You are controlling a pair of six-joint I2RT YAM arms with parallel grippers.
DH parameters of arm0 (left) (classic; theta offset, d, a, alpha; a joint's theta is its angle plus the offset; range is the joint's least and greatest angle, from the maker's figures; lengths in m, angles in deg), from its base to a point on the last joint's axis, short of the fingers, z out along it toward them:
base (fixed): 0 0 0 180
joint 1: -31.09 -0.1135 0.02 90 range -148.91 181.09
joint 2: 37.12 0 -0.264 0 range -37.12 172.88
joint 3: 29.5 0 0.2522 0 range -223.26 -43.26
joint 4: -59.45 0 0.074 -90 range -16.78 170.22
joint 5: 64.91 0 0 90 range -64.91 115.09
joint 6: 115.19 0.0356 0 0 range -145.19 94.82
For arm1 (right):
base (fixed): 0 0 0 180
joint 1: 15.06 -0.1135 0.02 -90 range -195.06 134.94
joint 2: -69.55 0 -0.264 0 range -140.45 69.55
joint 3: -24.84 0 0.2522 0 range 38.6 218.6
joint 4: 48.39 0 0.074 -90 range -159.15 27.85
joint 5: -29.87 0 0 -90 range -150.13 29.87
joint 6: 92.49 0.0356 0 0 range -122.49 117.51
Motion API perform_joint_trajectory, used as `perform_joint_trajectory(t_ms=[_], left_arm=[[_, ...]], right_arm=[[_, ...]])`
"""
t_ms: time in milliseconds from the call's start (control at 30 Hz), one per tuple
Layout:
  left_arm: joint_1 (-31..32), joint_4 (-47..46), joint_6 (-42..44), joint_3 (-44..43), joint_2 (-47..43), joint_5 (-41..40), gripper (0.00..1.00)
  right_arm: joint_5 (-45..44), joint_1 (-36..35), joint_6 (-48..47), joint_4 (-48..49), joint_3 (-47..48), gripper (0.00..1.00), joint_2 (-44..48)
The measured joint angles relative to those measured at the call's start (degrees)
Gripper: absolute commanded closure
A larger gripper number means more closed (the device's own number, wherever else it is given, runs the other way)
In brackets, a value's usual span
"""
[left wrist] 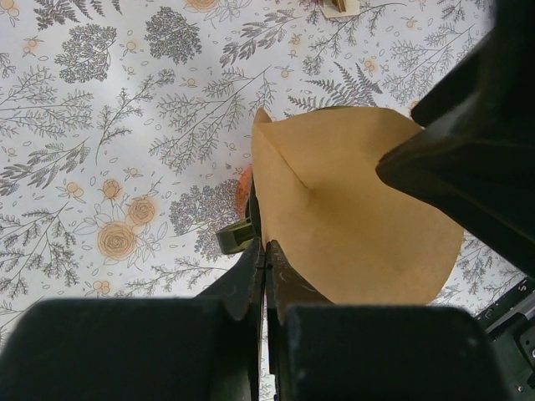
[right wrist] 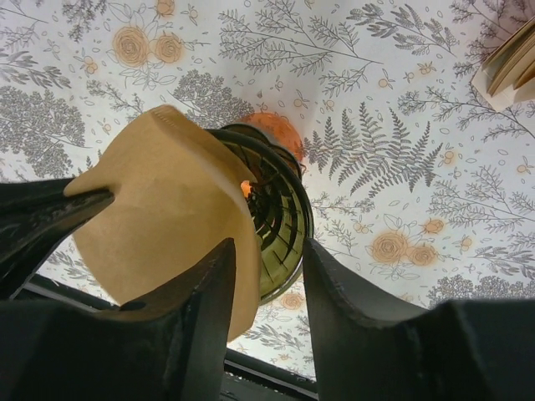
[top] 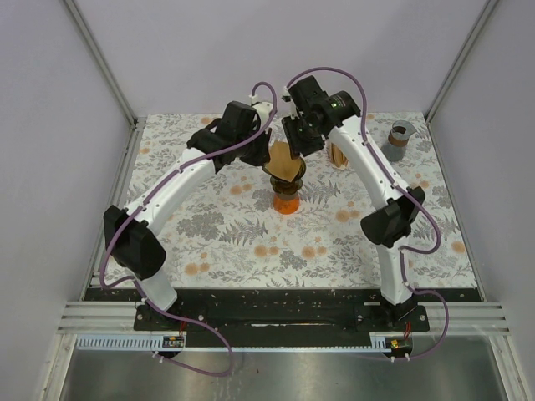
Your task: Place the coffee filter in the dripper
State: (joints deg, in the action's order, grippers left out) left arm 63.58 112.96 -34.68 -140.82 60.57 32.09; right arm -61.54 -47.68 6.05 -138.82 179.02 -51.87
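Near the floral table's [top: 209,242] far edge, your left gripper [left wrist: 266,251] pinches the brown paper filter [left wrist: 359,225] over the dark ribbed dripper [right wrist: 282,219]; right gripper [right wrist: 269,247] part-open, gripping nothing.

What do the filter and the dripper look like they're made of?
Coffee filter: likely unbleached brown paper, matte, thin, softly creased. Dripper: dark translucent glass or plastic, can't tell which; glossy spiral ribs catch the light.
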Motion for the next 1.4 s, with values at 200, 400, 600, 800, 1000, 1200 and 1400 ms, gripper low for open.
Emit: perform_joint_trajectory(t_ms=[200, 400, 600, 800, 1000, 1200, 1400], left_arm=[[0.00, -0.02, 0.00, 0.00, 0.11, 0.79, 1.00], [0.00, -0.04, 0.00, 0.00, 0.74, 1.29, 1.00], [0.00, -0.02, -0.02, -0.02, 1.46, 1.53, 1.00], [0.00, 0.00, 0.00, -0.02, 1.53, 1.62, 0.97], [0.00, 0.04, 0.09, -0.02, 1.53, 1.62, 0.75], [-0.37, 0.81, 0.39, -1.51, 1.53, 1.92, 0.52], [-2.45, 0.87, -0.02, -2.60, 1.27, 3.02, 0.43]], right_arm=[[1.33, 0.02, -0.44, 1.99, -1.95, 0.59, 5.16], [7.39, 0.02, -0.13, 13.29, -17.46, 0.90, 16.59], [12.52, 0.02, 1.31, 19.26, -25.42, 1.00, 17.33], [13.86, 0.02, 1.81, 20.35, -26.12, 1.00, 12.33], [11.04, 0.02, 1.79, 18.75, -22.88, 1.00, 7.69], [9.40, 0.02, 1.77, 16.39, -20.15, 1.00, 4.66], [7.43, -0.24, 1.75, 14.69, -20.11, 1.00, 3.28]])
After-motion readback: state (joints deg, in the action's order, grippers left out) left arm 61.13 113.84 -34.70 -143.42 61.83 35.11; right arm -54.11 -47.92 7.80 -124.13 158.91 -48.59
